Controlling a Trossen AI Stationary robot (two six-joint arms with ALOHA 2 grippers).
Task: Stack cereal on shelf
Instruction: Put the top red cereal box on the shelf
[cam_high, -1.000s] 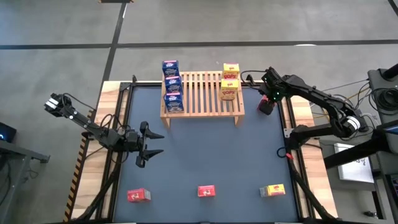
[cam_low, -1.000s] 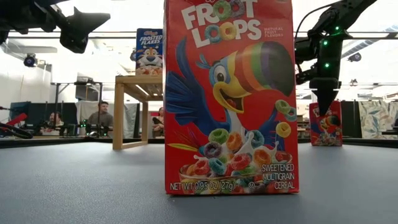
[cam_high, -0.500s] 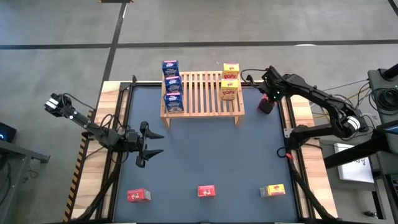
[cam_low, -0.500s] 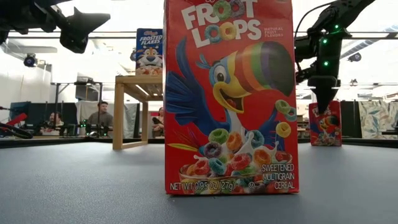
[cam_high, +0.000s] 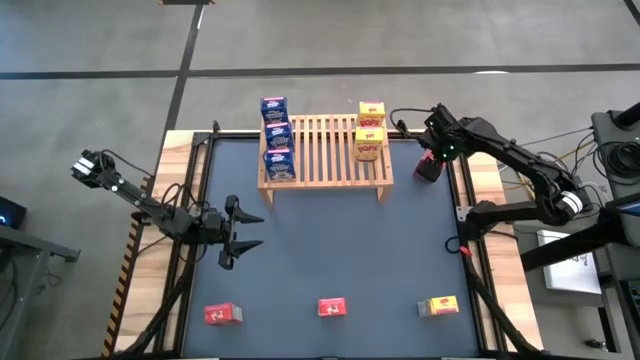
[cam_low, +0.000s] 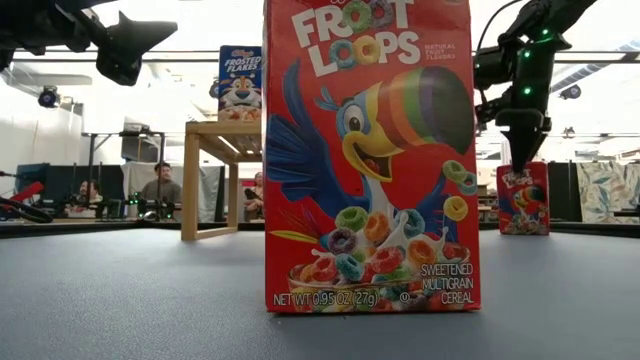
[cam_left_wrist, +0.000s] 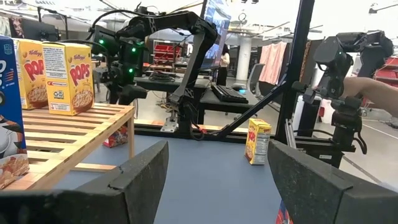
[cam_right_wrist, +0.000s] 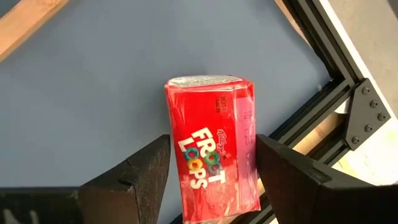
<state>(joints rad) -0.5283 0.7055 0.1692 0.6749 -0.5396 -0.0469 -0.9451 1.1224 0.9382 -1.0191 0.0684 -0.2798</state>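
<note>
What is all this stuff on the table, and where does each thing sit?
Wooden slatted rack: one, light wood, far middle of the table.
Blue cereal boxes: three, in a row on the rack's left end.
Yellow cereal boxes: two on the rack's right end; one more at the table's near right.
Red cereal boxes: three; near left, near middle, far right beside the rack.
Left pincer: open, hovering at the table's left.
Right pincer: part shut, around the far-right red box.

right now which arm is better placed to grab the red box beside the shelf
The right arm. Its claw is part shut around the red box standing next to the shelf. The left claw waits open across the table, away from it.
</note>
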